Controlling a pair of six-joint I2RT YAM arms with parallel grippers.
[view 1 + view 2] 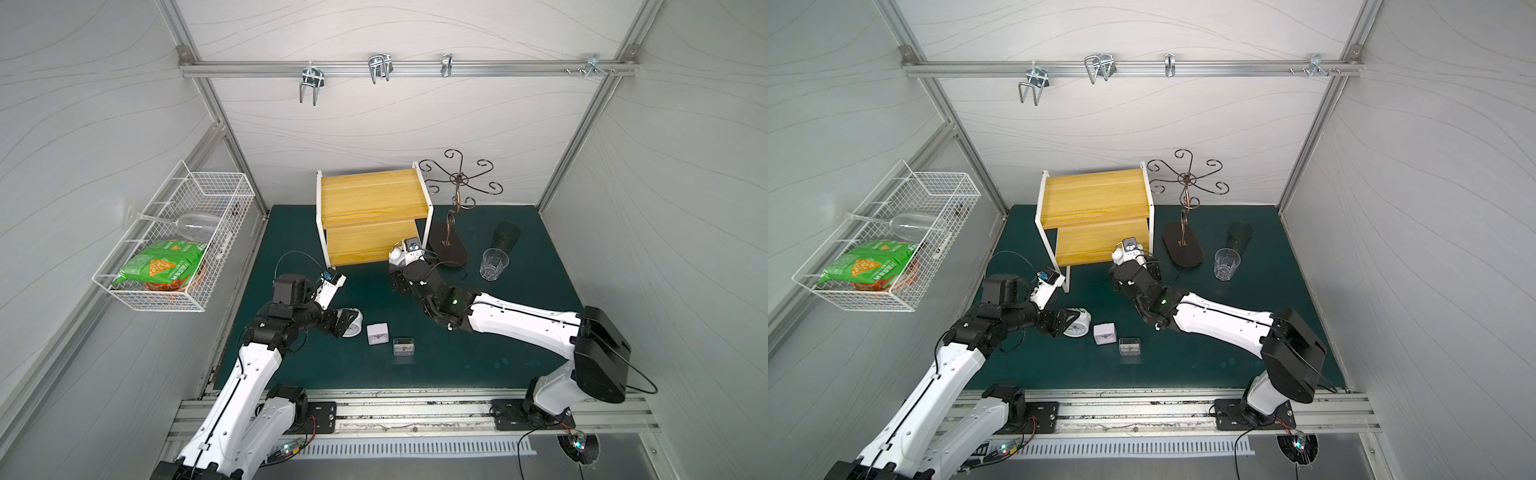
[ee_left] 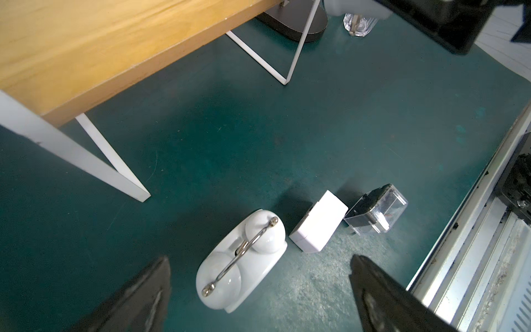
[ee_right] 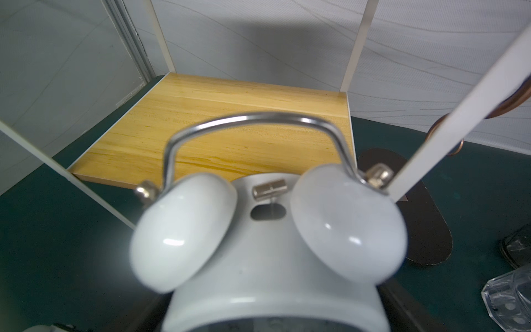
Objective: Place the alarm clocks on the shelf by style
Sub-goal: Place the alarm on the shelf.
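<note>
Where both top views look down on the bench [image 1: 457, 365], the right end effector [image 1: 400, 264] is seen clenched on a white twin-bell clock [image 1: 395, 252]. That clock is held at the front right corner of the shelf [image 1: 370, 191], by its lower board. The left end effector [image 1: 341, 325] is spread wide, with a second twin-bell clock [image 1: 354, 328] just at its fingertips. A white square clock [image 1: 377, 333] and a clear square clock [image 1: 403, 346] are set beyond it. Print on the green bag [image 1: 166, 262] in the wire basket [image 1: 224, 195] is too small to be read.

From the left wrist, the second clock is shown between the spread fingers [image 2: 143, 290], touched by neither.

From the right wrist, the grasped clock's bells and metal handle are seen before the lower board; no dial figures can be read.
</note>
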